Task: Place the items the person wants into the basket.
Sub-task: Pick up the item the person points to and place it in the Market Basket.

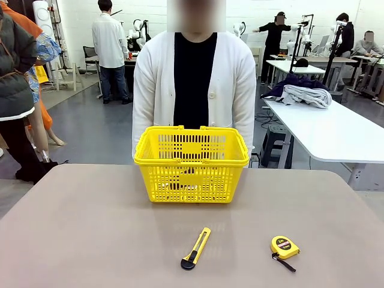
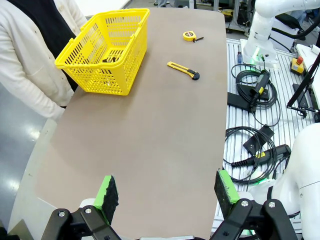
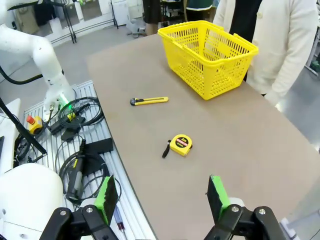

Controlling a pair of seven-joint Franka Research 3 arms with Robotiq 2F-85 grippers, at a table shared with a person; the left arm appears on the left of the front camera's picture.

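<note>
The yellow basket (image 1: 192,162) stands at the table's far middle, right in front of the person (image 1: 194,84) in a white cardigan, whose arms hang down. In the left wrist view a dark item (image 2: 111,59) lies inside the basket (image 2: 100,66); I cannot tell which one it is. Pen, marker and stapler are otherwise hidden. My left gripper (image 2: 166,190) is open and empty, high above the table's near end. My right gripper (image 3: 161,194) is also open and empty, over the table's near edge, far from the basket (image 3: 185,49).
A yellow-and-black utility knife (image 1: 196,247) and a round yellow tape measure (image 1: 284,246) lie on the near part of the table (image 1: 90,228). Cables and controllers (image 2: 255,90) sit on the slatted base beside the table, near the other arm's base (image 3: 45,55).
</note>
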